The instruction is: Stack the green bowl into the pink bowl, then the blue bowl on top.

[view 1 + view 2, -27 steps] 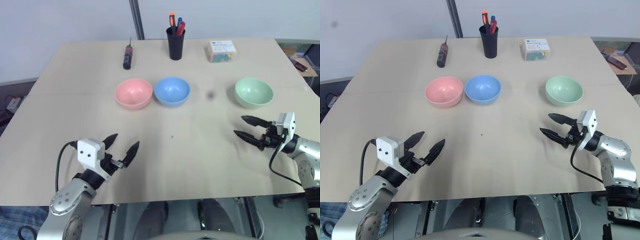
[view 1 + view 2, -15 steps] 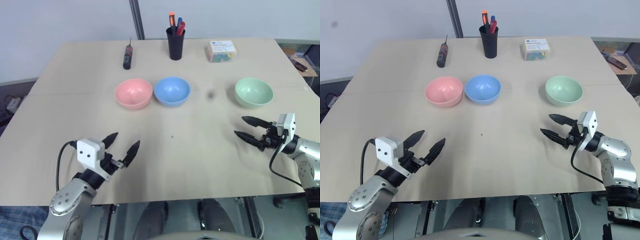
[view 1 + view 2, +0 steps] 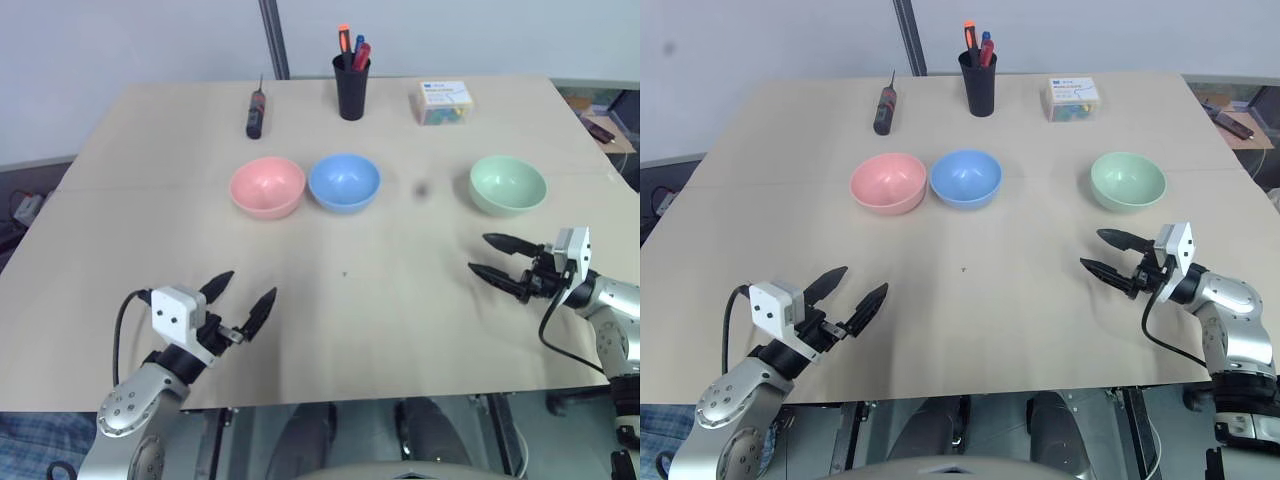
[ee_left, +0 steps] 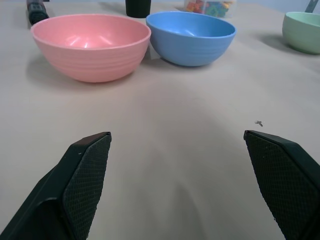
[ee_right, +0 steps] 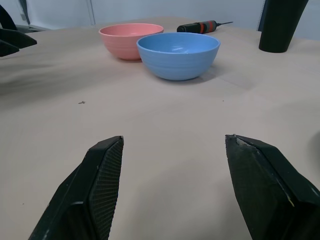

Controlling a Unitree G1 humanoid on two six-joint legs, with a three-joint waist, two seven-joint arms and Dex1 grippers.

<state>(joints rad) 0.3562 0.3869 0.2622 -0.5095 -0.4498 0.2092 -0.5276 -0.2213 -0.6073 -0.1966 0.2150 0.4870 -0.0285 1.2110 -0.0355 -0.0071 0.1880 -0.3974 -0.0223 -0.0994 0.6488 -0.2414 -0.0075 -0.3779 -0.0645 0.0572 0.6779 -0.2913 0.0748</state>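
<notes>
1. The pink bowl (image 3: 267, 187) and blue bowl (image 3: 344, 182), plain matte, sit side by side at centre of the counter (image 3: 380, 300).
2. The green bowl (image 3: 508, 184) stands alone, centre right.
3. Left hand (image 3: 240, 300) and right hand (image 3: 490, 256) are spread wide, empty.

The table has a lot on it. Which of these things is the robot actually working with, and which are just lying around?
For the job:
green bowl
pink bowl
blue bowl

Just lying about:
black cup with pens in it
screwdriver
small box

All three bowls stand apart on the table, none stacked yet.
</notes>
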